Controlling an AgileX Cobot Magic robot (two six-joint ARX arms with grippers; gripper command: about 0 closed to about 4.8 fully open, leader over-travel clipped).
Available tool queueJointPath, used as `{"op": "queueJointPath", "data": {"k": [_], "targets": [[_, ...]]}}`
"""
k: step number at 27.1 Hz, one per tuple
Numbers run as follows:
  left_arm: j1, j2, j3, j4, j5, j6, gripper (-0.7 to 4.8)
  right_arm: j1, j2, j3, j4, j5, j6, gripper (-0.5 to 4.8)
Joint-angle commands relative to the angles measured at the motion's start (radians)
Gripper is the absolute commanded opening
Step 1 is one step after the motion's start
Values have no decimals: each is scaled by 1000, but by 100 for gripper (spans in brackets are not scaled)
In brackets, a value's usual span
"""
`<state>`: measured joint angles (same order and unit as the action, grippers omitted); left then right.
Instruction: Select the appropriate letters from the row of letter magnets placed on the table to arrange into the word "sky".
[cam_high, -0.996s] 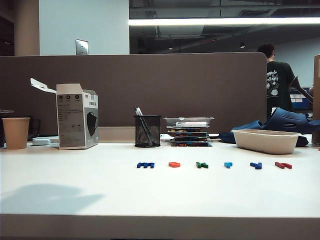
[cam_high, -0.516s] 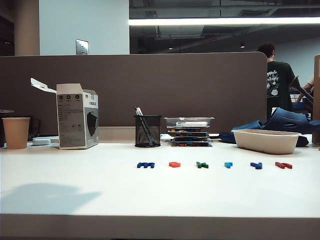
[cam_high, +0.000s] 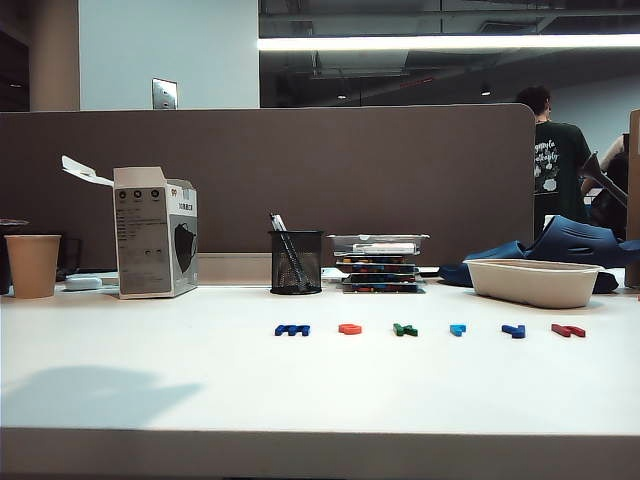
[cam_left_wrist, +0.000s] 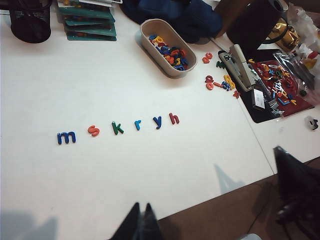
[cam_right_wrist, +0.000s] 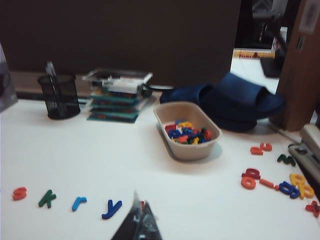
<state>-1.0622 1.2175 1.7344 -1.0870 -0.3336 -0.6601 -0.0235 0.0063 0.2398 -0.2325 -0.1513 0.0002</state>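
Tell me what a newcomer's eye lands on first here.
The row of letter magnets spelling m, s, k, r, y, h lies mid-table, untouched. Behind it sits an oval tray heaped with colourful letters. The left gripper and right gripper, both shut, hang at the near edge.

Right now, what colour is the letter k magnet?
Dark green k; clearest in the left wrist view.

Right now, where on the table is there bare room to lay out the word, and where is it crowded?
Bare: the wide strip of table between the letter row, m through h, and the front edge, where the shut left gripper and shut right gripper sit. Also bare between the row and the pen cup. Crowded: loose letters beside the bowl.
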Motion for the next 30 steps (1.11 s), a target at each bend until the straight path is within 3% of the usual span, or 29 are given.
{"op": "queueJointPath", "data": {"k": [1, 5, 10, 13, 15, 21, 23, 26, 30], "targets": [[0, -2, 2, 11, -3, -2, -5, 4, 41, 91, -107, 2, 8, -6], [0, -2, 2, 12, -3, -2, -5, 6, 176, 207, -208, -5, 10, -6], [0, -2, 2, 11, -3, -2, -5, 7, 413, 398, -305, -9, 108, -6], [0, -2, 2, 11, -3, -2, -5, 42, 619, 574, -330, -62, 131, -6], [0, -3, 2, 11, -3, -2, -5, 153, 772, 690, -300, -98, 122, -6], [0, -3, 2, 11, -3, -2, -5, 363, 1058, 870, -320, -81, 124, -3], [0, -3, 2, 11, -3, -2, -5, 409, 1148, 922, -326, -69, 124, 50], [0, -2, 2, 11, -3, -2, -5, 455, 1284, 999, -338, -60, 124, 171], [0, -3, 2, 11, -3, -2, -5, 490, 1456, 1095, -349, -69, 95, 229]]}}
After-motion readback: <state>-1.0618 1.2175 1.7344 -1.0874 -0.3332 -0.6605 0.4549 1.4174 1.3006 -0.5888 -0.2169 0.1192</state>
